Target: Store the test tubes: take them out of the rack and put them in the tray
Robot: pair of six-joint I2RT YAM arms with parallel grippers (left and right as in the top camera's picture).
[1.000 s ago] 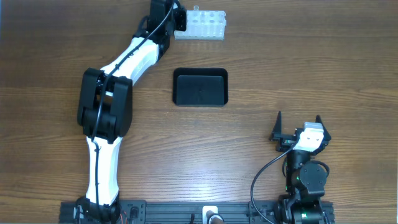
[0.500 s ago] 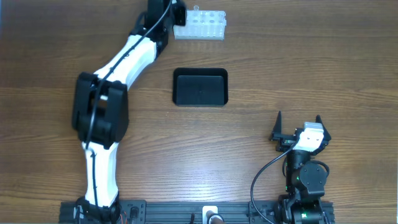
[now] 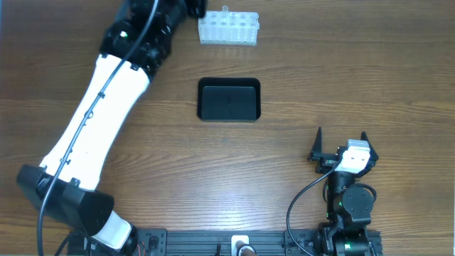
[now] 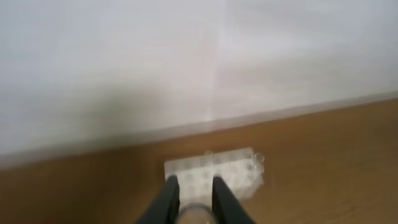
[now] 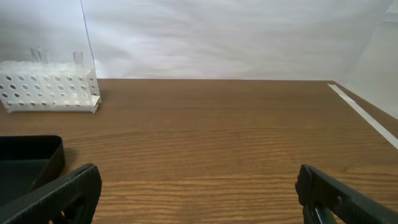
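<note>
- The left gripper [image 4: 194, 184] has its jaws drawn in to a narrow gap, and a clear test tube [image 4: 198, 215] sits clamped between the 2 fingers.
- The white rack [image 4: 233, 172] lies on the table beyond and below those fingertips, in line with the gap between the jaws and well apart from the held tube.
- The wooden table [image 4: 336, 155] spreads past the rack to a pale wall [image 4: 186, 56] ahead of the jaws.
- From above, the black tray [image 3: 229, 101] lies on the near side of the rack, back towards the arm bases and apart from the left jaws.
- The right gripper [image 3: 341, 136] has its jaws spread wide and nothing between them.
- Ahead of the right jaws and off to their left, the tray is the nearer thing and the rack stands farther away by the wall.
- A few standing tubes [image 5: 78, 59] rise upright from the rack's top.
</note>
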